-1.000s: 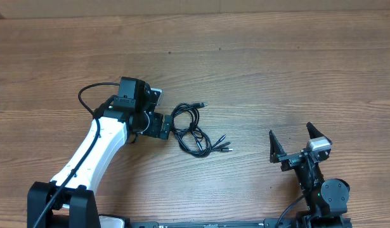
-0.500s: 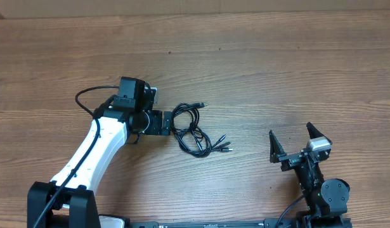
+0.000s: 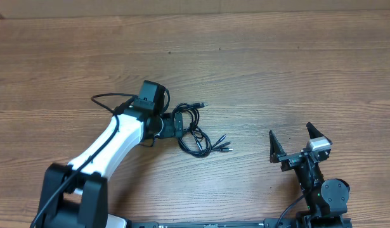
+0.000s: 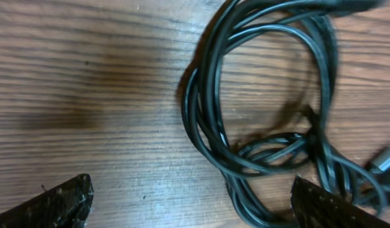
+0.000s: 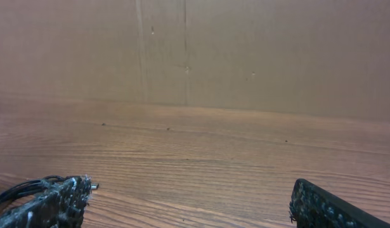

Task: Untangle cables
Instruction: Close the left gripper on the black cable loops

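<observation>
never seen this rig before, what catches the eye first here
A tangled bundle of thin black cables lies in the middle of the wooden table. The left gripper is open right over one side of it, while the right gripper stands open and apart at the lower right.

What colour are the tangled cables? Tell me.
The cables are black; left wrist view shows it best.
</observation>
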`<state>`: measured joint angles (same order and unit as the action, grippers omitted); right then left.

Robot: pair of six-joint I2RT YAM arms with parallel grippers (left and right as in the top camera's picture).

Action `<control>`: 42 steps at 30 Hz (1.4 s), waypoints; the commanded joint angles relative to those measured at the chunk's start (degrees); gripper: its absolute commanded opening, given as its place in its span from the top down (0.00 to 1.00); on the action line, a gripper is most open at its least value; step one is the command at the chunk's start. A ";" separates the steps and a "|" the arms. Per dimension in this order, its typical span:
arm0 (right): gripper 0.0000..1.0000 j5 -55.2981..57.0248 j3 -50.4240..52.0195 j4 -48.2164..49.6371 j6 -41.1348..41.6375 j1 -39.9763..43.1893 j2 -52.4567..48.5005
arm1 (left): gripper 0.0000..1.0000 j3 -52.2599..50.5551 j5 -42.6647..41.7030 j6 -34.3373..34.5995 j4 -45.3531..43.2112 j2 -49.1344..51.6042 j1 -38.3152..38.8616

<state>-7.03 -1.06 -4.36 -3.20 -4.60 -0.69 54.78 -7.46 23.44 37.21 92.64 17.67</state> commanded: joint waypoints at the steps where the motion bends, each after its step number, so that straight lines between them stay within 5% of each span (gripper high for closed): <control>1: 0.00 0.57 0.59 0.15 0.17 -0.22 0.52 | 0.01 1.20 -1.38 5.60 -2.10 4.26 0.37; 11: 0.00 0.57 0.59 0.15 0.20 -0.22 0.52 | 0.00 1.20 -0.92 8.94 -4.85 5.95 0.37; 15: 0.00 0.57 0.59 0.15 0.17 -0.22 0.52 | 0.40 1.20 -0.98 8.94 -4.48 5.95 0.37; 30: 0.00 0.57 0.59 0.15 0.17 -0.22 0.52 | 0.75 1.20 -1.20 8.96 -4.76 5.95 0.37; 38: 0.00 0.57 0.59 0.15 0.20 -0.22 0.52 | 0.76 1.20 -1.22 8.96 -7.96 5.95 0.42; 42: 0.00 0.57 0.59 0.15 0.17 -0.22 0.52 | 0.63 1.20 -1.60 8.96 -7.58 5.97 0.66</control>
<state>-7.05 -1.06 -4.34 -3.20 -4.60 -0.69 54.81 -8.36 32.32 29.28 98.13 17.72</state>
